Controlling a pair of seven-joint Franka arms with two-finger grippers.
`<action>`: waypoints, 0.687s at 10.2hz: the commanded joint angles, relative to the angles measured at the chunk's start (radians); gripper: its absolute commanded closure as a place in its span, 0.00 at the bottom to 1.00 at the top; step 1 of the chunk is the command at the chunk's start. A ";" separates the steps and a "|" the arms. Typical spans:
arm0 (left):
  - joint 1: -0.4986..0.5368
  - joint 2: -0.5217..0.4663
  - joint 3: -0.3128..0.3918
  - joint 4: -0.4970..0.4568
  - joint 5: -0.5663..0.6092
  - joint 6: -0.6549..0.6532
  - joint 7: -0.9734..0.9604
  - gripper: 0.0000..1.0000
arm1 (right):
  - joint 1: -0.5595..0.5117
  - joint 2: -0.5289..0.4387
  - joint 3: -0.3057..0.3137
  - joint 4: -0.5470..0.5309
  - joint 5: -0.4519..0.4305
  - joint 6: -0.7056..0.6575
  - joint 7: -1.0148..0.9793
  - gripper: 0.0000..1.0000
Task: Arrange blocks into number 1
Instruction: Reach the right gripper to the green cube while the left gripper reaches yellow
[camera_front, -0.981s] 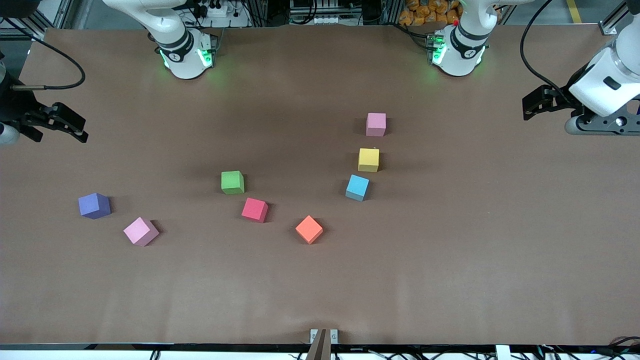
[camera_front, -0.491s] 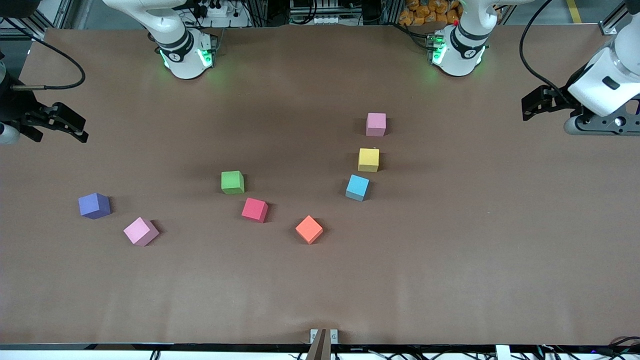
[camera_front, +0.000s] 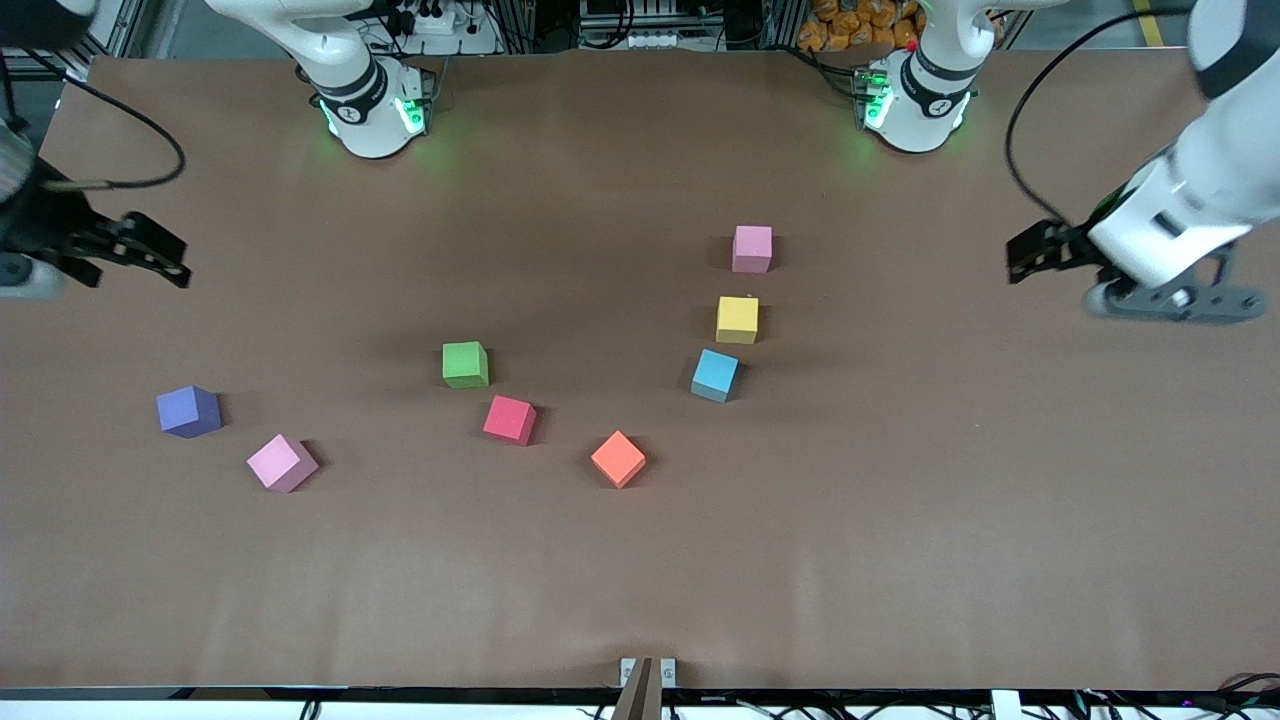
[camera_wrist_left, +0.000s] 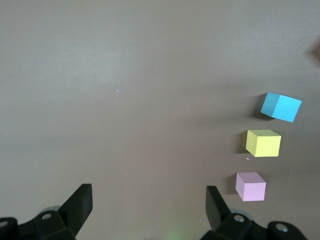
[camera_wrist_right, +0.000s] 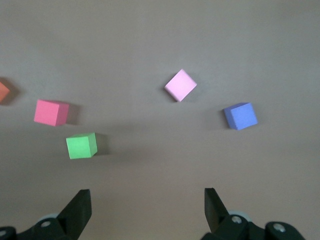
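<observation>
A wide table covered in plain matte brown paper fills nearly everything. Past its edge by the bases stand aluminium frame rails, a white power strip with black cables, and orange packets. A small metal bracket sits at the nearest edge. Light is soft and even

Surface: brown matt paper-like covering, smooth, faint creases. Blocks: matt, foam-like, solid colour, e.g. green block, yellow block. Arm shells: glossy white plastic. Left gripper fingers: matt black plastic.
</observation>
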 joint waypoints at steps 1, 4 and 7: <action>0.001 0.090 -0.063 0.004 -0.017 0.068 -0.049 0.00 | 0.003 0.070 0.052 -0.037 0.017 0.014 0.014 0.00; -0.001 0.107 -0.172 -0.190 -0.009 0.345 -0.208 0.00 | 0.037 0.192 0.089 -0.080 0.101 0.156 0.023 0.00; -0.083 0.152 -0.225 -0.302 -0.001 0.492 -0.349 0.00 | 0.063 0.253 0.196 -0.237 0.095 0.421 0.202 0.00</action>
